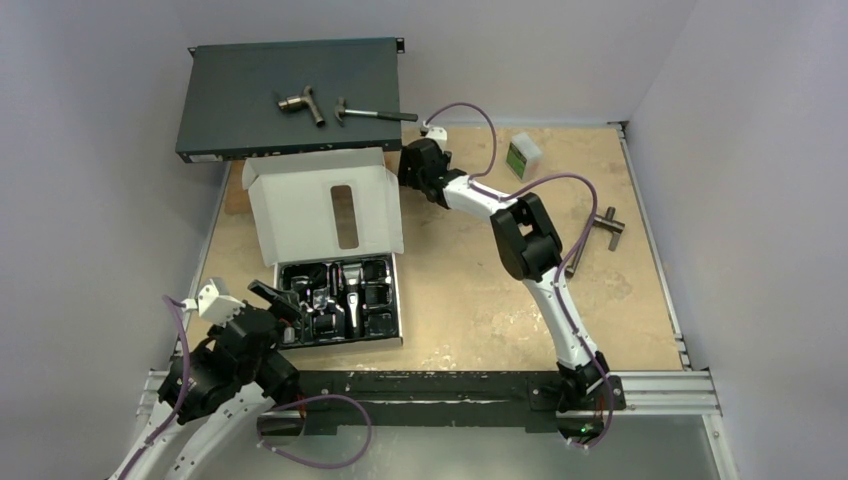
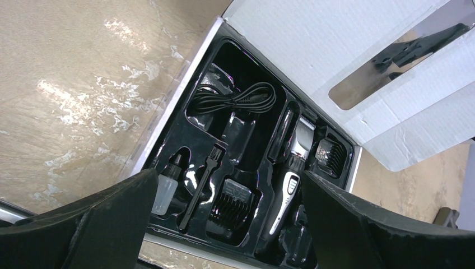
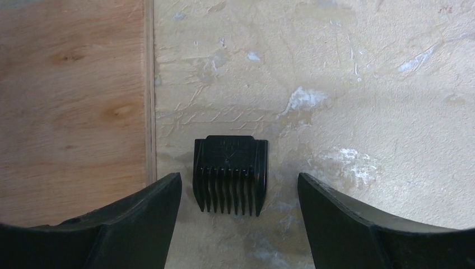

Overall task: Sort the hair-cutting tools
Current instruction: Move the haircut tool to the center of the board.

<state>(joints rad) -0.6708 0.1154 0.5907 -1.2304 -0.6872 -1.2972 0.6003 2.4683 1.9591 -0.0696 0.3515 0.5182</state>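
Pale scuffed bench [image 3: 364,84], grey-walled cell. Comb attachment [image 3: 230,174] is seen flat on it betw. the spread jaws of right end effector [image 3: 238,182], untouched, teeth pointed back at wrist. Left arm is nearer. Left end effector [image 2: 228,175] is held wide open over tray [image 2: 168,140] w/ clipper [image 2: 291,179].

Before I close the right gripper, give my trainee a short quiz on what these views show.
1. True or false: the right gripper is shut on the comb attachment.
2. Where does the hair clipper lie? A) in the left gripper B) in the black tray C) between the right gripper's fingers
3. Fill in: the left gripper's jaws stand ___ above the tray.
Key: 1 false, its jaws stand open on either side of it; 2 B; 3 open.
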